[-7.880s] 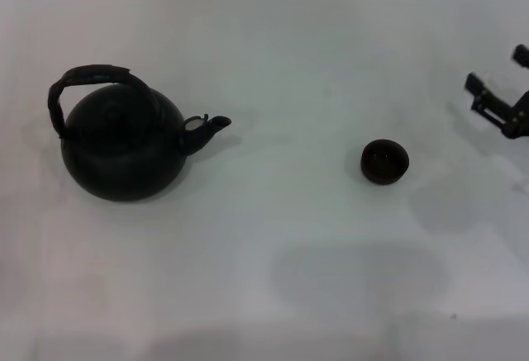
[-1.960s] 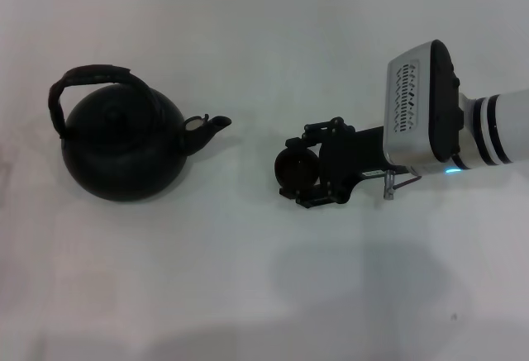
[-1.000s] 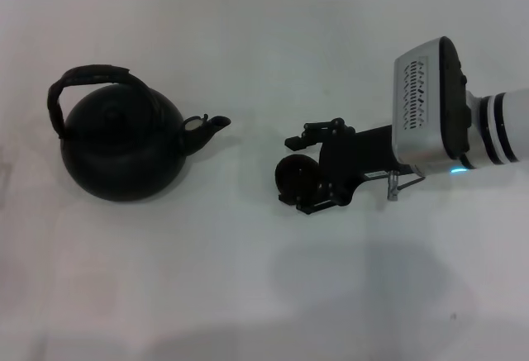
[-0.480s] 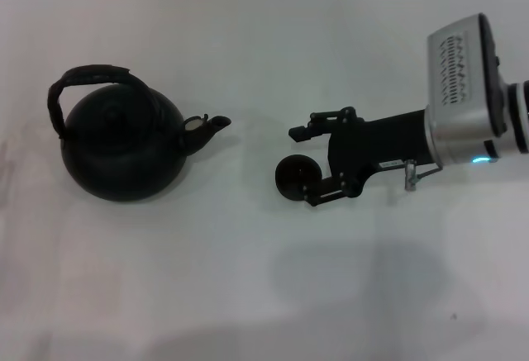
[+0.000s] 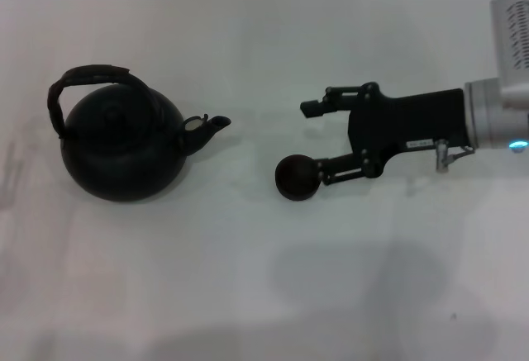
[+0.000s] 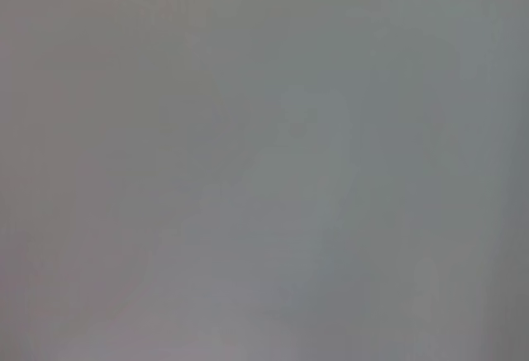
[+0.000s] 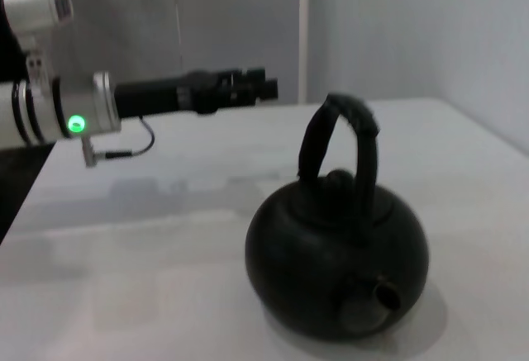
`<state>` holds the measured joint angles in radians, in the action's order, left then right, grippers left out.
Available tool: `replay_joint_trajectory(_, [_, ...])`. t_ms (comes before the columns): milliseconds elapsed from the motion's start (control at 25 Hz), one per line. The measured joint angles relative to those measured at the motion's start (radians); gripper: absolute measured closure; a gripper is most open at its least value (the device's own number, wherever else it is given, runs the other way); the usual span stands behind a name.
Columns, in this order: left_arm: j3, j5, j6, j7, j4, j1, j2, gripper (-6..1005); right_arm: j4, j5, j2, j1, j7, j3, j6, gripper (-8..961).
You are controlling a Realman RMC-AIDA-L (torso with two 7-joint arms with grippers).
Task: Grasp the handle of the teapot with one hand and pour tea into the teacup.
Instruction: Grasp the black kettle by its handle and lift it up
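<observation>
Right gripper (image 5: 310,144), jaws spread, beside the tiny dark round teacup (image 5: 296,178)
Large matte black teapot (image 5: 124,150) stands apart on the white desk (image 5: 248,278); left gripper's (image 7: 248,88) jaws unreadable (seen only from afar)

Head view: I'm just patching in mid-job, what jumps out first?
The big black teapot sits on the left of the white table, its spout pointing right and its arched handle untouched. To its right sits the tiny dark teacup, with the right gripper open just beside it, one finger at the cup's side. The right wrist view also shows the left arm behind the teapot.
</observation>
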<state>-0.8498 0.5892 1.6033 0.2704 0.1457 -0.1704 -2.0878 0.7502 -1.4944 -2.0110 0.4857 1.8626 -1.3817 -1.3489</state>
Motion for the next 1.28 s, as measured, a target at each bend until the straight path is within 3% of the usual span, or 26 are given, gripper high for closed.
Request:
replay_joint_trajectory(440, [0.0,0.047,0.032,0.001,0.0,0.0,0.0,260,0.0,-0.031,0.002,-0.032,0.028,0.131,-0.071,100])
replay_joint_trajectory(760, [0.0,0.198,0.093,0.002,-0.004,0.0,0.0,260,-0.012,-0.034,0.005,-0.058,0.048,0.231,-0.065,101])
replay_joint_trajectory(920, [-0.002,0.265,0.121,0.0,-0.006,-0.006,0.002,259,-0.014,-0.033,0.005,-0.07,0.06,0.238,-0.046,101])
replay_joint_trajectory(1280, [-0.045,0.271,0.06,0.049,0.0,-0.042,0.008,259,-0.03,-0.038,0.002,-0.079,0.07,0.236,-0.045,102])
